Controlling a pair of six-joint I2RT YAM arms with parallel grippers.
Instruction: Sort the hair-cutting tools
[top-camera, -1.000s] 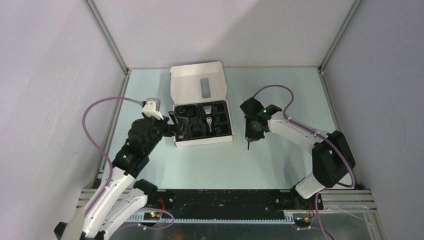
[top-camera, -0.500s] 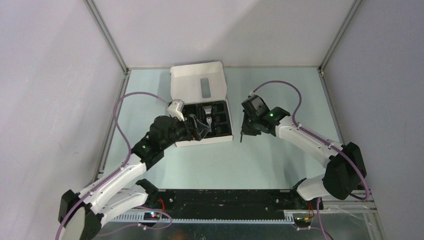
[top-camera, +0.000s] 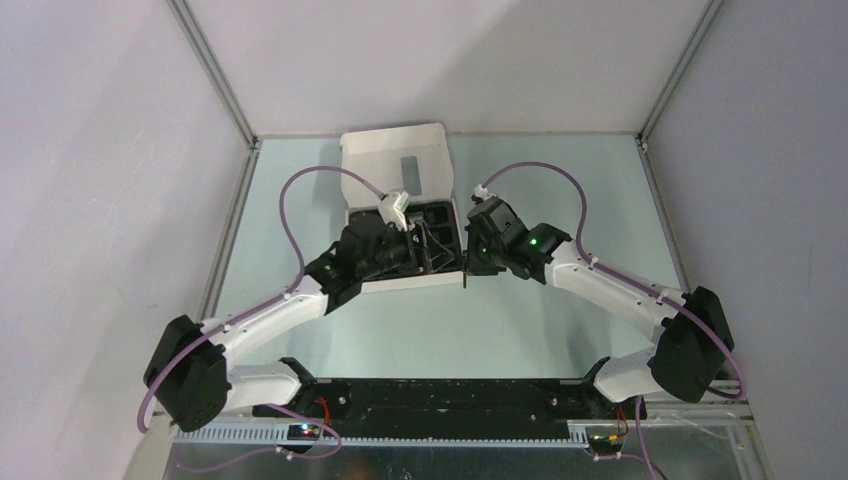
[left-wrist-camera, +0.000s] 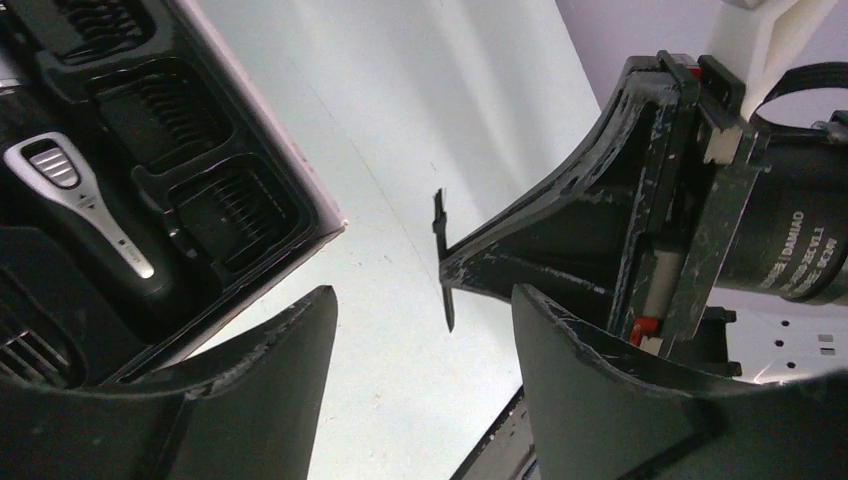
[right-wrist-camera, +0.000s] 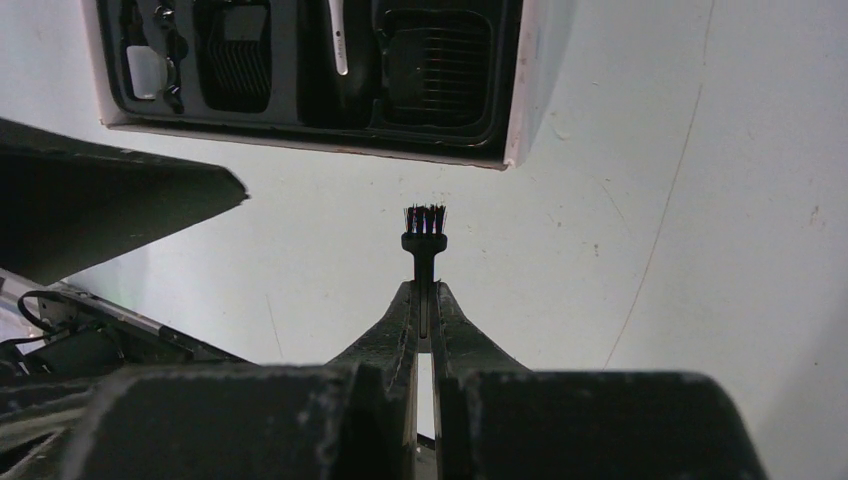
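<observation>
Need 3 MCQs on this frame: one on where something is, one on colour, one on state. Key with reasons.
1. Where is the clipper?
A) in the black tray
B) on the table
C) against the back wall

2. What colour is the open box lid?
A) black
B) white
C) purple

3. The right pincer is:
A) open, empty
B) shut on the brush
C) shut on the clipper

Key:
1 A, the left wrist view shows it lying in a tray slot.
2 B, the raised flap is white from above.
3 B, the right wrist view shows the brush handle clamped.
</observation>
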